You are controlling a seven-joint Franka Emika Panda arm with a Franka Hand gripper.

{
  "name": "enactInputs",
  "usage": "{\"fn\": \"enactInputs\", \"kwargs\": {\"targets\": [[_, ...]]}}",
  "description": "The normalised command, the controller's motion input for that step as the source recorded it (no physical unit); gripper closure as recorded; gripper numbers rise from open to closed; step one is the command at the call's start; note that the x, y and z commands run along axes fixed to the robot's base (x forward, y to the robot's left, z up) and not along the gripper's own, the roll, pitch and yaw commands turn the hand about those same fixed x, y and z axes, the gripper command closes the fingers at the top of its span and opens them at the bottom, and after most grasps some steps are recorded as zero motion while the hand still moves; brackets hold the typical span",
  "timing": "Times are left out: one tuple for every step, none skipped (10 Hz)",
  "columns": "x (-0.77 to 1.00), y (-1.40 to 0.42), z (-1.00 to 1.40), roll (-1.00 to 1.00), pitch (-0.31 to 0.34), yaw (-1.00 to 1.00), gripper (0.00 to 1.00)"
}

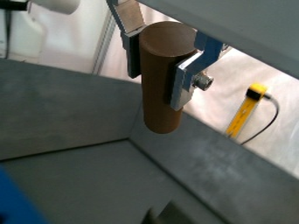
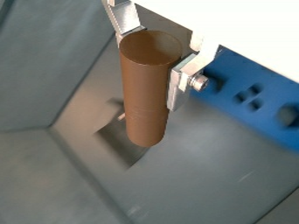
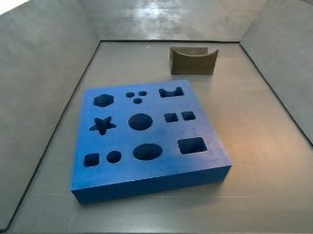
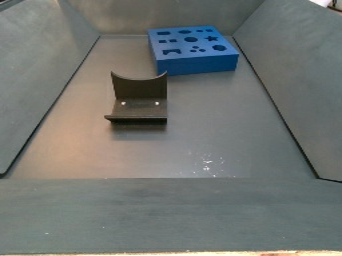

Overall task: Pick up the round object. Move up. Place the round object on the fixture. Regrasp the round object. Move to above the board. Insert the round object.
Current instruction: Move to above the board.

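My gripper (image 1: 156, 54) is shut on the round object (image 1: 162, 79), a brown cylinder held by its upper end and hanging down between the silver fingers (image 1: 181, 80); it also shows in a wrist view (image 2: 147, 87) with the gripper (image 2: 155, 52) around it. The gripper is high above the floor and out of both side views. The fixture (image 3: 193, 59), a dark block with a U notch, stands empty at the far end of the bin; it also shows on its base plate in a side view (image 4: 138, 98). The blue board (image 3: 146, 135) with shaped holes lies flat on the floor (image 4: 194, 49).
Grey sloped bin walls (image 3: 55, 82) surround the floor. A yellow tool with a black cable (image 1: 246, 108) lies outside the bin. The board's edge (image 2: 251, 92) shows beside the fingers in a wrist view.
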Motion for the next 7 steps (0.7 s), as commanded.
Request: {"fn": "enactInputs", "kwargs": {"targets": [[-0.38,-1.0,-0.75,-1.0,-0.134,-0.04,1.0],[-0.38,-1.0,-0.76,-1.0,-0.134,-0.05,1.0],[-0.32,-0.87,-0.66,-1.0,-0.129,-0.05,1.0],[-0.2,-0.59,-0.45,-1.0,-0.121,-0.05,1.0],[-0.1,-0.29,-0.23,-1.0,-0.119,-0.05,1.0],[-0.05,-0.13,-0.11,-1.0,-0.116,-0.06,1.0],[-0.05,-0.04,-0.03,-1.0,-0.113,-0.06,1.0]]}}
